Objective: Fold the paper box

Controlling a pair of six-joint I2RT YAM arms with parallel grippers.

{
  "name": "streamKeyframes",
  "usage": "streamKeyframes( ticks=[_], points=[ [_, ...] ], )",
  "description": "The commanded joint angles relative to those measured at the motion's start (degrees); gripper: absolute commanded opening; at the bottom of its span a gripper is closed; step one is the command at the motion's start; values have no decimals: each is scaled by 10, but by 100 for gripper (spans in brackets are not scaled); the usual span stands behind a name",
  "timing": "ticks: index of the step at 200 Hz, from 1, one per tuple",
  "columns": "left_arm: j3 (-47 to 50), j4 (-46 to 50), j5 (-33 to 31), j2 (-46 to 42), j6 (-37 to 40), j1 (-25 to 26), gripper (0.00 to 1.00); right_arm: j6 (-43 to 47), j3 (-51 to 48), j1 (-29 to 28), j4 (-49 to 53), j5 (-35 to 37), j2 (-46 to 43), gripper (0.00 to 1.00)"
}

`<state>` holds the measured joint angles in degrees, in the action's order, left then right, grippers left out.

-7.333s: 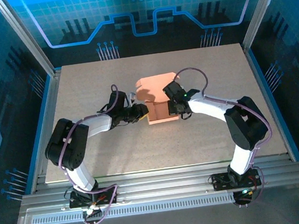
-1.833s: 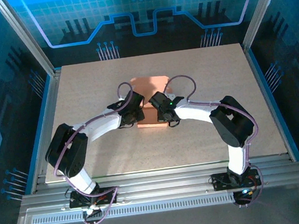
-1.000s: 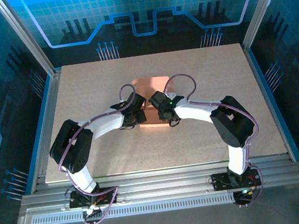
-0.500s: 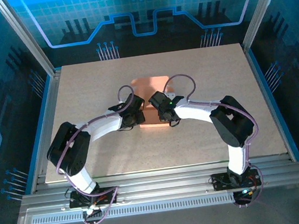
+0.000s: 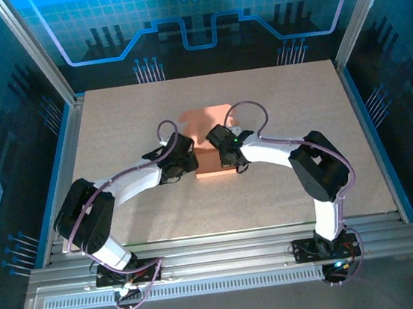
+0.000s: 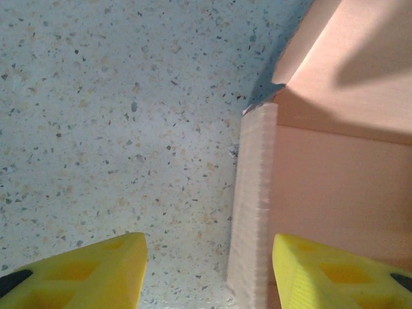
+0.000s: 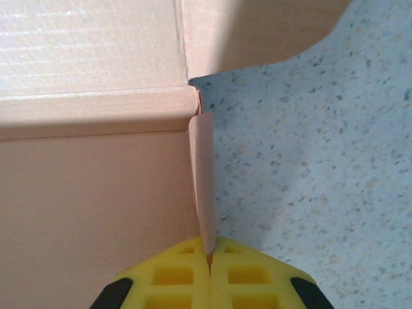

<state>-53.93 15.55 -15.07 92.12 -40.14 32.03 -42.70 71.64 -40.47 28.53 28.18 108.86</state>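
The salmon-orange paper box lies near the middle of the table, partly folded, with its lid panel stretching toward the back. My left gripper is open at the box's left side. In the left wrist view its yellow fingers straddle the upright left wall, one outside on the table, one inside the box. My right gripper is at the box's right side, shut on the thin upright right wall, pinched between the yellow fingertips.
The speckled tabletop spreads widely around the box. Aluminium frame rails run along the near edge, and blue-lit enclosure walls stand at the back and sides.
Both arms moved a little to the left, and so did the box. The left gripper has just drawn back slightly to the left.
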Motion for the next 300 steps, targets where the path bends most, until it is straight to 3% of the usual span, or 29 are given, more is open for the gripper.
streamKeyframes(
  ticks=[1,65,101,144,185,231,275,300],
  points=[
    [13,-18,11,-28,2,-5,55,42,23,-7,74,76,35,0],
    [46,-40,32,-53,2,-32,55,47,101,-39,201,200,139,0],
    [56,-45,36,-62,4,-40,55,38,123,-44,220,198,181,0],
    [57,-44,38,-66,6,-40,55,53,80,-37,141,165,90,0],
    [50,-41,44,-64,9,-40,55,71,48,-12,87,119,5,34],
    [47,-41,48,-59,10,-40,54,83,12,19,44,53,-48,49],
    [55,-54,54,-62,18,-40,55,104,-22,41,3,6,-59,52],
    [73,-86,68,-94,49,-40,67,167,-58,44,-57,-28,-99,60]
  ],
)
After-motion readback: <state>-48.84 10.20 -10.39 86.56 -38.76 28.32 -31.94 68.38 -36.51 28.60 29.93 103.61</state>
